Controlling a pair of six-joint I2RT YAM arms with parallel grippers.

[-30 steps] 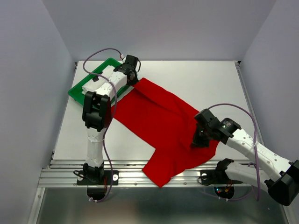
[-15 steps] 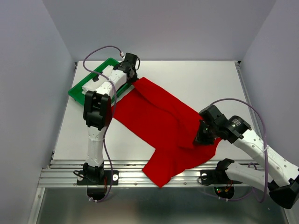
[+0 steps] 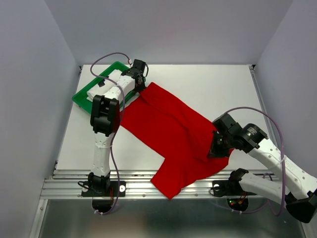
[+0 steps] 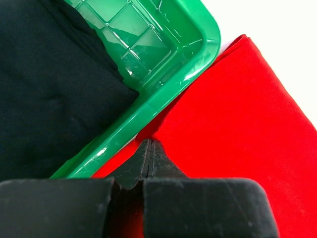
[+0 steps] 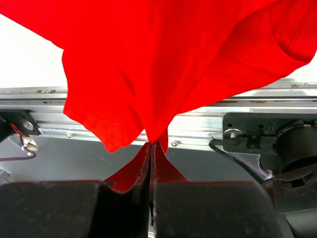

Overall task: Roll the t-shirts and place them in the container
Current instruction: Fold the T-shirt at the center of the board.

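- Step in hand, as judged: spreading the red t-shirt (image 3: 168,129) flat ahead of rolling. The two arms should be drawing apart evenly and low, tightening the cloth without dragging it into creases, and bringing the overhanging part back onto the table (image 3: 223,89).
- Red t-shirt: lying diagonally across the table, its far corner just beside the green tray (image 3: 81,97) and its near end hanging over the front rail (image 3: 74,186).
- Left gripper (image 4: 150,146): fingers pressing together, pinching the shirt's far edge next to the tray wall.
- Right gripper (image 5: 151,145): fingers pressing together, pinching the near-right edge, with cloth fanning out from the tips.
- Black t-shirt (image 4: 49,89): lying inside the tray.
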